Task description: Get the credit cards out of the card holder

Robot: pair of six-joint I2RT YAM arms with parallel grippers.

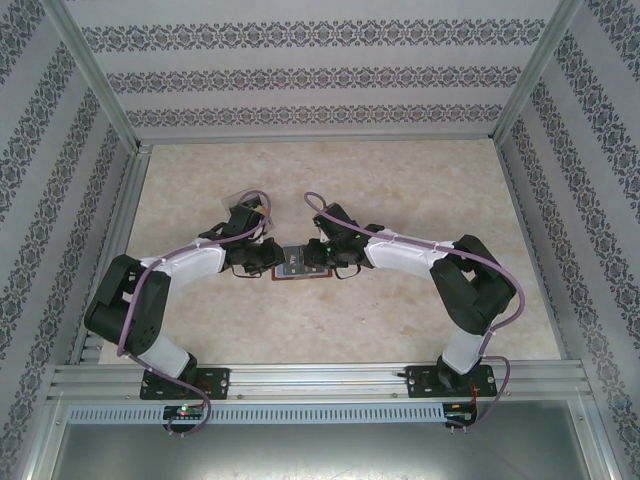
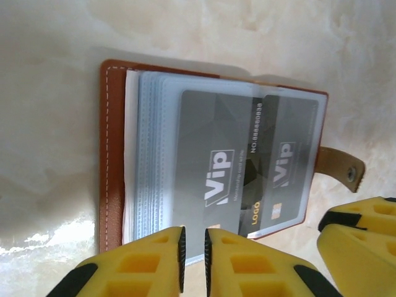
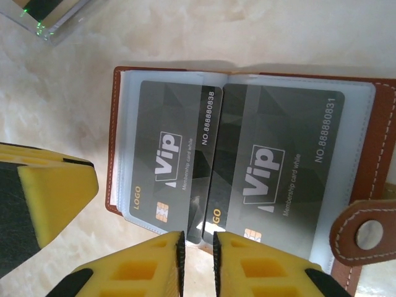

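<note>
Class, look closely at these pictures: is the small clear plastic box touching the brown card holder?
Apart. The right wrist view shows a stretch of bare table between the clear box in the top left corner and the card holder.

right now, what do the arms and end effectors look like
The left arm and right arm have white links, black joints and a purple cable looped along them. The left end effector and right end effector each have two blocky yellow fingers with square recesses and black pads.
</note>
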